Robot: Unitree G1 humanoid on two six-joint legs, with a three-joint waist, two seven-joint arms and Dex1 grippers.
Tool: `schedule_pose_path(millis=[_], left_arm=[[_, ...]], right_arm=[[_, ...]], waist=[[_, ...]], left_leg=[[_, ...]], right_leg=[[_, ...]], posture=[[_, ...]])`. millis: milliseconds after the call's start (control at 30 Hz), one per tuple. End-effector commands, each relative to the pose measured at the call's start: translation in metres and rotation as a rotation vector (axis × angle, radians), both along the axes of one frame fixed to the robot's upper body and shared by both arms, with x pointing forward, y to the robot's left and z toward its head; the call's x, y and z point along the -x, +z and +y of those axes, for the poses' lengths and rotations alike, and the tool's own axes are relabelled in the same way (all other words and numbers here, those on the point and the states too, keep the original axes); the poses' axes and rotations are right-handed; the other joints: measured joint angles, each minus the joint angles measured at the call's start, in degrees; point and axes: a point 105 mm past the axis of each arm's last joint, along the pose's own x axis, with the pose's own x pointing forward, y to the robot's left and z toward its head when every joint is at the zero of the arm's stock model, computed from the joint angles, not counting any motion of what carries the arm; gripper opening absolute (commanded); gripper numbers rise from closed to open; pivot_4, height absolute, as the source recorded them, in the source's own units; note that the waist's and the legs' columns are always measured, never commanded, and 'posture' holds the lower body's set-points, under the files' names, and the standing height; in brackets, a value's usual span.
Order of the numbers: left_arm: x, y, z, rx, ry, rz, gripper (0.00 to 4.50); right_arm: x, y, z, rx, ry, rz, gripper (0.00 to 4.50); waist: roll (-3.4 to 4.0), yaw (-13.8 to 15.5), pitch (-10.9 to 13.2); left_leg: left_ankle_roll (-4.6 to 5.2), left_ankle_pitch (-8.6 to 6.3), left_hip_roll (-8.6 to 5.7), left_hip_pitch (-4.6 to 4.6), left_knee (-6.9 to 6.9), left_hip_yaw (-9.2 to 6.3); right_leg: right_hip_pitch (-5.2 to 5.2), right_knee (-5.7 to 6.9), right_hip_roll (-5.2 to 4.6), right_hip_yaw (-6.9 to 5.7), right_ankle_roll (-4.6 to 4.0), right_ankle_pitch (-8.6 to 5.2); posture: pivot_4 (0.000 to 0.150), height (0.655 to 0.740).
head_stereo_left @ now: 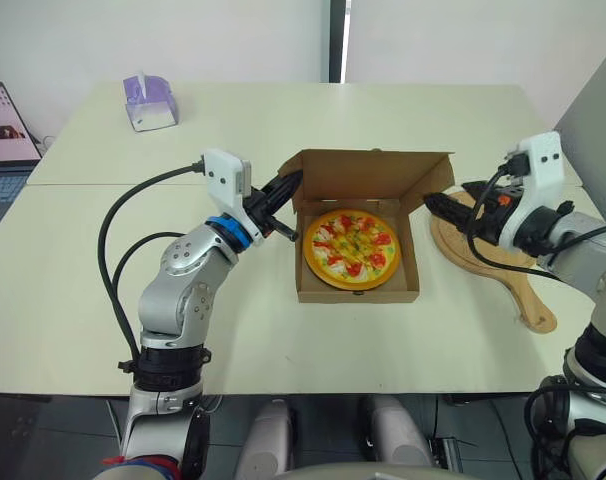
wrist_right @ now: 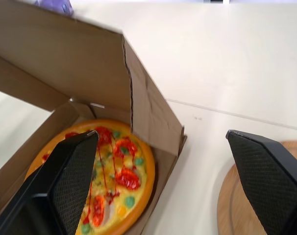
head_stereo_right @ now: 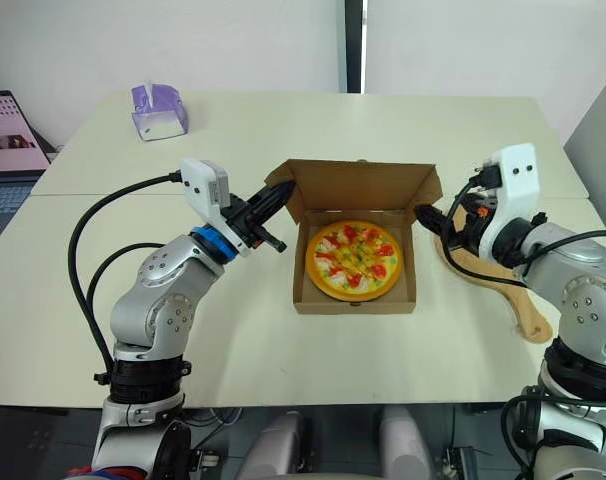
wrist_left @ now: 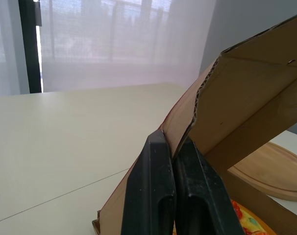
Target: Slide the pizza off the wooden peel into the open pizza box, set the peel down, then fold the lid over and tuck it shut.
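Pizza (head_stereo_left: 351, 250) lies flat in the base of the open box (head_stereo_left: 358, 292), round and orange-rimmed with red, yellow and green toppings, and it takes up most of the floor between the cardboard walls. The lid (head_stereo_left: 371, 176) stands upright along the far edge of the box, its inner face turned toward the robot, with a side flap angling out from each end.

The left end effector (wrist_left: 173, 146) reaches in from the left side of the box. Its two black fingers (wrist_left: 156, 196) are pressed together on the corrugated edge of the left flap (wrist_left: 207, 117), which runs down between their tips. The right end effector (head_stereo_left: 441, 205) sits just beside the right flap (wrist_right: 156, 117) without touching it. Its fingers (wrist_right: 65, 186) are spread wide apart and hold nothing, with the far right corner of the box and part of the pizza showing between them in the right wrist view.

The peel (head_stereo_left: 503, 275) lies flat and bare on the surface (head_stereo_left: 233, 330) just to the right of the box. Its round head is partly under the right end effector, and its handle angles toward the near right edge.

Well apart from all this, a small purple tissue box (head_stereo_left: 149, 103) stands at the far left of the surface, and a laptop (head_stereo_left: 3, 135) with its screen lit stands beyond the left edge.
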Motion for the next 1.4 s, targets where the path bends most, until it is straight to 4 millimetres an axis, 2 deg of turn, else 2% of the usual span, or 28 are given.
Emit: schedule_pose_path(millis=[33,200,267,367,467,567,700,833,967,1067,1200,1333,1400], left_arm=[[0.008,0.011,-0.007,0.015,-0.040,-0.056,0.00],[0.008,0.010,-0.005,0.013,-0.038,-0.056,0.00],[0.008,0.010,-0.004,0.012,-0.037,-0.054,0.00],[0.008,0.009,-0.004,0.011,-0.039,-0.052,0.00],[0.009,0.006,-0.006,0.006,-0.055,-0.043,0.00],[0.011,0.005,-0.008,0.005,-0.087,-0.027,0.00],[0.012,0.003,-0.009,-0.008,-0.105,-0.011,0.00],[0.017,0.001,-0.008,-0.026,-0.137,0.003,0.00],[0.031,0.007,-0.004,-0.003,-0.272,0.007,0.00],[0.037,0.009,0.004,-0.082,-0.330,-0.014,0.63],[0.049,0.017,0.025,-0.182,-0.445,0.014,1.94],[0.055,0.034,0.063,-0.208,-0.494,0.136,3.30],[0.054,0.046,0.077,-0.201,-0.464,0.142,3.90]], right_arm=[[0.004,0.017,-0.012,-0.022,0.065,-0.044,4.48],[0.007,0.061,-0.035,-0.139,0.144,-0.143,4.48],[0.002,0.077,-0.036,-0.179,0.152,-0.186,4.48],[-0.013,0.087,-0.030,-0.177,0.145,-0.216,4.48],[-0.034,0.085,-0.011,-0.110,0.172,-0.209,3.86],[-0.045,0.075,0.016,-0.030,0.265,-0.175,2.83],[-0.045,0.056,0.045,0.116,0.434,-0.129,1.34],[-0.043,0.049,0.053,0.160,0.511,-0.096,0.04],[-0.038,0.041,0.057,0.197,0.566,-0.075,0.04],[-0.034,0.039,0.059,0.211,0.592,-0.067,0.00],[-0.031,0.036,0.060,0.229,0.613,-0.057,0.00],[-0.028,0.030,0.061,0.248,0.625,-0.055,0.00],[-0.027,0.029,0.061,0.250,0.626,-0.054,0.00]], waist=[[-0.02,0.1,0.0],[-0.03,0.1,0.0],[-0.03,0.0,0.0],[-0.03,0.0,0.0],[-0.02,-0.1,0.0],[-0.02,-0.1,0.0],[-0.02,0.1,0.0],[-0.02,-0.1,0.0],[-0.02,-0.2,0.0],[-0.02,-0.3,0.0],[-0.02,-0.4,0.1],[-0.03,-0.5,0.1],[0.00,-0.5,0.1]], left_leg=[[0.00,0.00,-0.02,0.00,0.00,0.00],[0.01,0.00,-0.03,0.00,0.00,0.05],[0.01,-0.01,0.01,0.03,0.00,0.04],[0.01,-0.01,0.01,0.05,-0.02,0.04],[0.01,-0.01,0.01,0.07,-0.01,0.07],[0.01,-0.01,0.02,0.06,-0.02,0.06],[0.01,-0.01,0.00,-0.01,-0.02,0.01],[0.01,-0.01,0.00,-0.01,-0.02,0.01],[0.01,-0.01,0.04,0.01,-0.04,0.00],[0.01,-0.01,0.04,0.00,-0.06,0.02],[0.01,-0.01,0.06,0.00,-0.12,0.03],[0.02,-0.01,0.06,0.03,-0.22,0.05],[0.02,-0.01,0.06,0.04,-0.29,0.07]], right_leg=[[0.02,-0.03,-0.01,0.00,0.00,0.00],[0.05,-0.10,-0.03,0.03,0.04,0.02],[0.06,-0.10,0.00,0.01,0.03,0.02],[0.09,-0.12,0.00,0.02,0.03,0.02],[0.10,-0.12,-0.01,0.04,0.04,0.02],[0.08,-0.13,-0.01,0.03,0.03,0.02],[0.07,-0.20,-0.02,0.00,0.04,0.02],[0.07,-0.26,-0.04,0.01,0.04,0.02],[0.06,-0.24,-0.01,-0.01,0.04,0.02],[0.02,-0.23,-0.01,0.01,0.03,0.02],[-0.03,-0.22,0.02,0.01,0.03,0.02],[-0.06,-0.22,0.02,0.02,0.03,0.01],[-0.12,-0.20,0.01,0.04,0.03,0.01]], posture=[[0.150,0.7400],[0.150,0.7400],[0.150,0.7400],[0.150,0.7400],[0.150,0.7400],[0.150,0.7400],[0.150,0.7400],[0.150,0.7400],[0.150,0.7400],[0.150,0.7400],[0.150,0.7400],[0.150,0.7400],[0.150,0.7400]])
